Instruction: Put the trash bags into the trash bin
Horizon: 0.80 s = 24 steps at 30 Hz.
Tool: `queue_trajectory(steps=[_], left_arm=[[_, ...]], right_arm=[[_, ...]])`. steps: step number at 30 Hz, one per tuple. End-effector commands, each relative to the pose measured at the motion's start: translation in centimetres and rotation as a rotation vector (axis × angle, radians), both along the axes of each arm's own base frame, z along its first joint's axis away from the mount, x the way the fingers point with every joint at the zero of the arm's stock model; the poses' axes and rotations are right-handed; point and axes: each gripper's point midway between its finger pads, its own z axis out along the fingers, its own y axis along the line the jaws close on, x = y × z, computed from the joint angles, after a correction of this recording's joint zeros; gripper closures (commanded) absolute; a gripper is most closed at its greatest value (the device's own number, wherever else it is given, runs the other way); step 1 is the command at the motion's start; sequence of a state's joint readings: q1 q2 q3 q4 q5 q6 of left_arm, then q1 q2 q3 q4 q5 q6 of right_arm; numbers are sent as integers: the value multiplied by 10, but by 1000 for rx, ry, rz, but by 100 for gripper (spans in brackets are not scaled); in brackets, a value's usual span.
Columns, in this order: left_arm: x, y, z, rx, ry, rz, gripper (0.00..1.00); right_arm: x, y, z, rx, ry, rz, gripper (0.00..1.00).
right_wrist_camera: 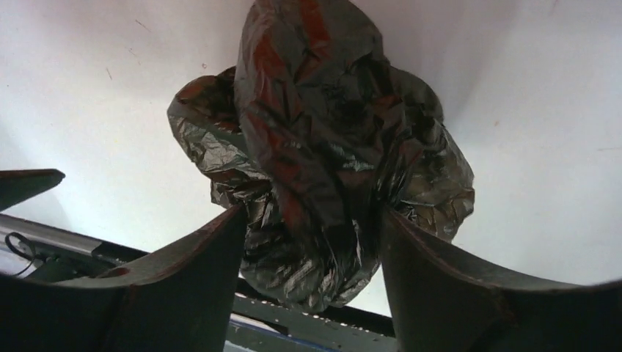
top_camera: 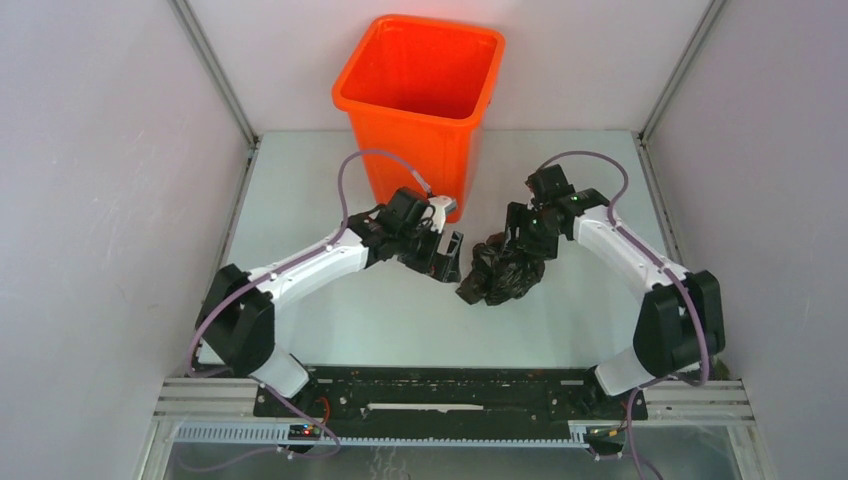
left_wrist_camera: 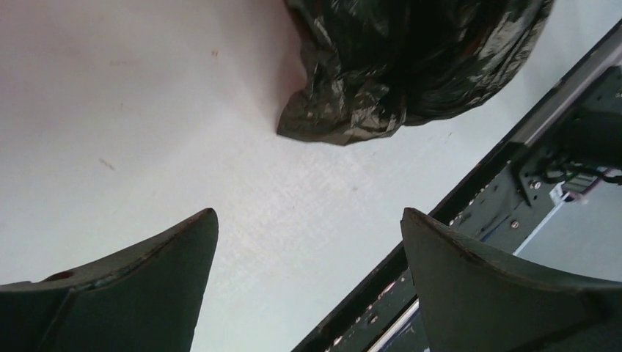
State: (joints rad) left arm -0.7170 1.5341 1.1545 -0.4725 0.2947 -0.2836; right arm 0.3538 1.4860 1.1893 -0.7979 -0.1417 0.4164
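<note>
The trash bags are one crumpled wad of glossy black film (top_camera: 500,272) lying on the white table, in front of and to the right of the trash bin (top_camera: 420,90), which stands upright and orange at the back. My right gripper (top_camera: 520,250) reaches down onto the wad from the right. In the right wrist view the bag (right_wrist_camera: 323,147) fills the gap of the right gripper (right_wrist_camera: 312,211), and both fingers are closing on it. My left gripper (top_camera: 447,262) sits just left of the wad. It stands wide open (left_wrist_camera: 308,220) over bare table, with the bag (left_wrist_camera: 411,66) beyond its tips.
Grey walls enclose the table on the left, right and back. A black rail with cables (left_wrist_camera: 440,213) runs along the near edge. Bare white table (top_camera: 380,320) lies between the arms' bases and the wad.
</note>
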Motion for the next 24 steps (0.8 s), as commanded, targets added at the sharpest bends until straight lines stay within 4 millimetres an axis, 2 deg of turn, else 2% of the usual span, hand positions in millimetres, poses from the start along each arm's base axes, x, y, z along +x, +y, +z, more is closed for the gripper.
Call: queue_trajectory(steps=[1,3,4,5,6,9,12,15,18,21,24], left_arm=[[10,4,27,17,-31,-1,0],[7,0,34,-29,-19,12,0],[6,-1,37,-52,-5,35,0],[3,-3,39,-80,13,54,0],[-1,-5,41,-116,27,64,0],[-7,-7,44,-219,39,119,0],[-4,6,50,-257,77,214,1],[0,17,69,-322,86,291,0],[-2,23,80,-339,66,322,1],[-11,30,71,-308,85,364,10],[-24,36,57,-239,100,379,14]], right_arm=[[-1,28,7,119,12,110,31],[-3,50,25,242,-33,217,45],[-1,55,33,274,-60,238,58],[1,59,40,299,-81,241,84],[3,60,44,312,-94,234,100],[5,70,52,381,-78,247,100],[-6,85,77,521,-76,321,100],[-13,85,100,558,-124,339,100],[-17,78,113,552,-165,341,100],[-19,74,119,550,-186,334,100],[-23,77,127,575,-193,342,100]])
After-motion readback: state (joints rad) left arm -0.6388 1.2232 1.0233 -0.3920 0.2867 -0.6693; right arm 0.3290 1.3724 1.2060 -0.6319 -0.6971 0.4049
